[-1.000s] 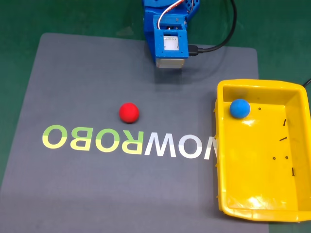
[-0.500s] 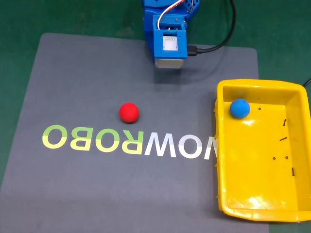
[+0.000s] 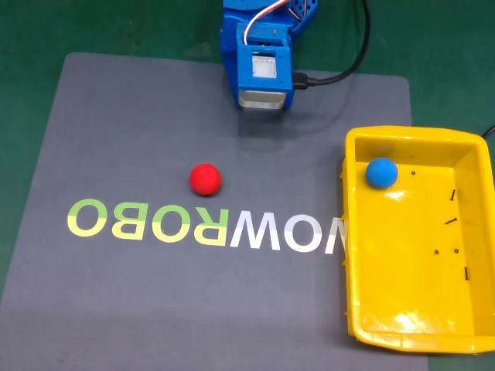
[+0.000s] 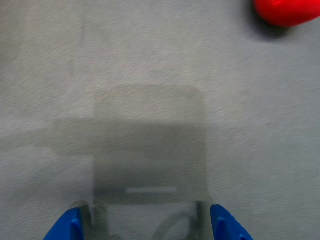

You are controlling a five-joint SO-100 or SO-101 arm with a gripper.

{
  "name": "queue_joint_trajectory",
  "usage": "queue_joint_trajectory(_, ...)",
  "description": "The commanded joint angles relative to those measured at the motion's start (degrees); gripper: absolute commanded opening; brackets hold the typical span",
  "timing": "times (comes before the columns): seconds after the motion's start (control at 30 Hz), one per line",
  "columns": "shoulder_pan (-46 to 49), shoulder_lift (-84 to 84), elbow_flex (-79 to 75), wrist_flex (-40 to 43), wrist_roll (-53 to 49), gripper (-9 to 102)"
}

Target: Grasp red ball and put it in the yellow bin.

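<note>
A: So, where are we seeing the red ball (image 3: pixel 206 178) lying?

B: We are finding it resting on the grey mat (image 3: pixel 139 124), just above the printed lettering (image 3: pixel 205 226) in the fixed view, well apart from the yellow bin (image 3: pixel 402 340) at the right.

A: And the gripper (image 4: pixel 147 227)?

B: We are looking past two blue fingertips (image 4: pixel 67 227) standing apart at the bottom of the wrist view, gripping nothing, with the ball peeking in at the top right.

A: Is anything sitting in the bin?

B: We are noticing a blue ball (image 3: pixel 381 172) lying in its upper left corner.
</note>
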Motion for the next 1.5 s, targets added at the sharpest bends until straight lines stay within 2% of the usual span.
queue_joint_trajectory(0.0, 2.1, -8.3, -7.5, -9.2, -0.8, 30)
queue_joint_trajectory(0.3, 4.7, -39.1, -22.2, -27.9, 0.9, 29)
queue_joint_trajectory(0.53, 7.0, -56.7, -31.0, -37.9, 0.0, 29)
queue_joint_trajectory(0.83, 9.0, -70.2, -39.5, -41.2, -0.1, 29)
queue_joint_trajectory(1.47, 8.9, -85.8, -49.2, -42.3, 0.8, 28)
